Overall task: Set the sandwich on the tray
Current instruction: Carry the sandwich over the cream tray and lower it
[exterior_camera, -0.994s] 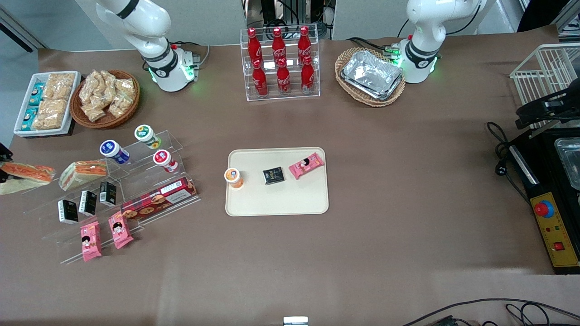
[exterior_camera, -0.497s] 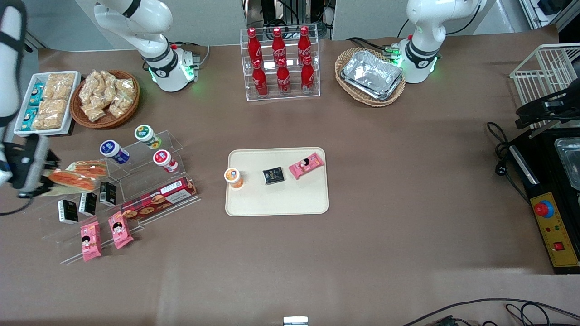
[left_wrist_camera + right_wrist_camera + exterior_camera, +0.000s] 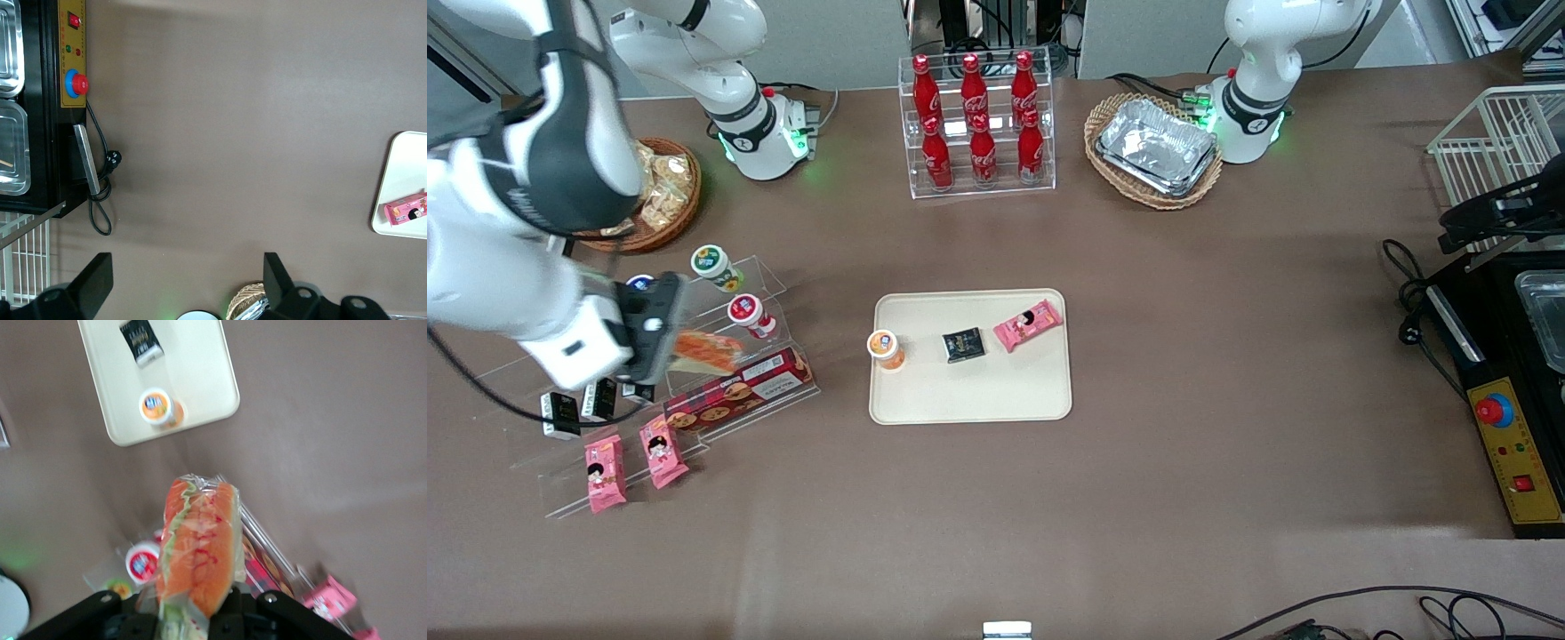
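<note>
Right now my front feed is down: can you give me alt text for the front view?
The gripper holds the wrapped sandwich in the air above the clear display steps, not yet over the cream tray. The tray already carries an orange-lidded cup, a black packet and a pink packet.

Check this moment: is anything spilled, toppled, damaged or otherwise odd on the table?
Nothing stands out. The gripper holds the wrapped sandwich above the clear display stand, wrapper looking intact in the right wrist view. On the tray, the orange-lidded cup stands upright, and the black packet and pink packet lie flat.
</note>
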Action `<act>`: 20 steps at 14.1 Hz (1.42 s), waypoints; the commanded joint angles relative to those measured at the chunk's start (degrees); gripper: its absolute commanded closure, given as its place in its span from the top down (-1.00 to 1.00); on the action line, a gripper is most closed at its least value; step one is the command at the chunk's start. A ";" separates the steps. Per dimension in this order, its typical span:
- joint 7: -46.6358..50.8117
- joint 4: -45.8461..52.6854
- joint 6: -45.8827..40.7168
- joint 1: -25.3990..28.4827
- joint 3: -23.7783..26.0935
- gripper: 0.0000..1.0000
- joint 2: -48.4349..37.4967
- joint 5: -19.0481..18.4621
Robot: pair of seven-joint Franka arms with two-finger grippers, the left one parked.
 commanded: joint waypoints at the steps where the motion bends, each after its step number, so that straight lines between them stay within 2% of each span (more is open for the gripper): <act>1: 9.87 1.31 3.65 6.19 -0.68 -1.00 3.12 4.04; 5: 21.13 1.31 12.08 14.37 -0.76 -1.00 8.48 3.87; 11: 32.56 1.57 26.67 24.31 -0.76 -1.00 17.79 3.79; 15: 37.75 6.93 31.25 27.48 -0.76 -1.00 26.06 3.78; 20: 41.10 6.94 36.88 29.94 -0.76 -1.00 30.11 3.70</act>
